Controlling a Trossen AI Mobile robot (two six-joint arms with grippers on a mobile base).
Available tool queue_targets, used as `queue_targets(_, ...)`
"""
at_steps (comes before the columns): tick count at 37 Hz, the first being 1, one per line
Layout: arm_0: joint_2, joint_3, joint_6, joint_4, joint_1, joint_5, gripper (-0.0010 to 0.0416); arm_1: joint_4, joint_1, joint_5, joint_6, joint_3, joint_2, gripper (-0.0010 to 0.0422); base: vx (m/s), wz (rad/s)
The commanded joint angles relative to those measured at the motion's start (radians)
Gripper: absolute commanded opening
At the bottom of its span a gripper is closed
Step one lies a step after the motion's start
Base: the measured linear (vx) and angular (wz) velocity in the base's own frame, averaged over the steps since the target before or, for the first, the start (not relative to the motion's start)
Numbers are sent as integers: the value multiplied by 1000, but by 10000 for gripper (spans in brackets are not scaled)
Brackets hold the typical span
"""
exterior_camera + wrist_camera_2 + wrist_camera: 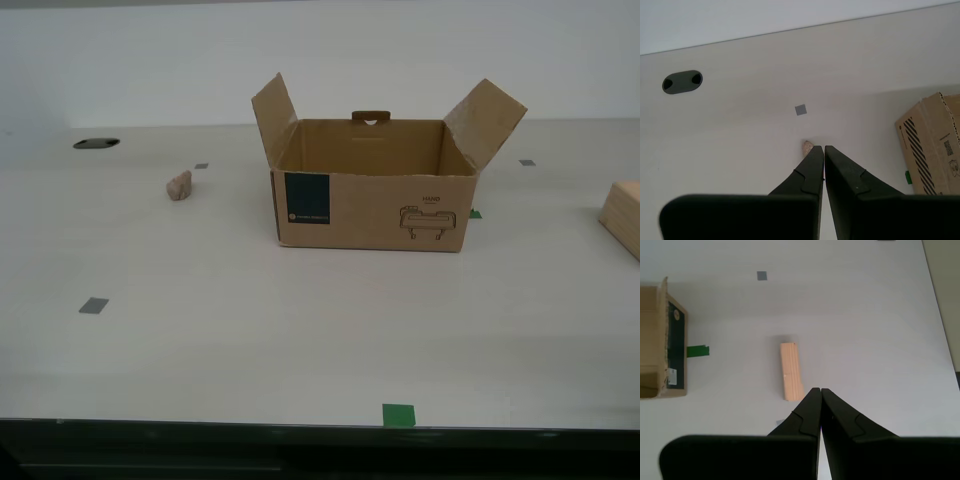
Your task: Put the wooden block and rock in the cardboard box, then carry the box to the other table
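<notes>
Looking at the wooden block (791, 371) first: it seems light, hard and smooth, so it should not bend or break, but it could slip a little. I think the best place to take hold is across its two long sides, near the middle. On the exterior view it sits on the table (300, 340) at about 3 o'clock from the cardboard box (372, 185), well apart from it, and only its end shows at that view's right edge. In the first wrist view the block lies just past the tips of my first gripper (820, 390), not touching them. That gripper is closed with nothing in it, so it has to open before it can grab.

The rock (179, 185) looks small, bumpy and hard, likely a bit heavy for its size. Pinching its widest part should work best. It lies at about 9 o'clock from the box, well apart from it, near a small grey mark (201, 166). My second gripper (823, 148) is closed and empty too, with the rock (807, 146) peeking out right beside its tips.

The box stands open with flaps up and nothing showing inside.
</notes>
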Motion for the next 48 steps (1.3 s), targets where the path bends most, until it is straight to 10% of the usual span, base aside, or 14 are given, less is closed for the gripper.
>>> queue_targets(1,17,0,-7,7,-35,5,-1,-8,-1,0,5,1,0,0,0,0)
queue_targets(17,127,2,-53,51,-126,-112,-1,-32,-1,0,5,1,0,0,0,0)
queue_targets(48,222,1,-54,112,-134,-111,0,0,-2,0,-3,1,0,0,0,0)
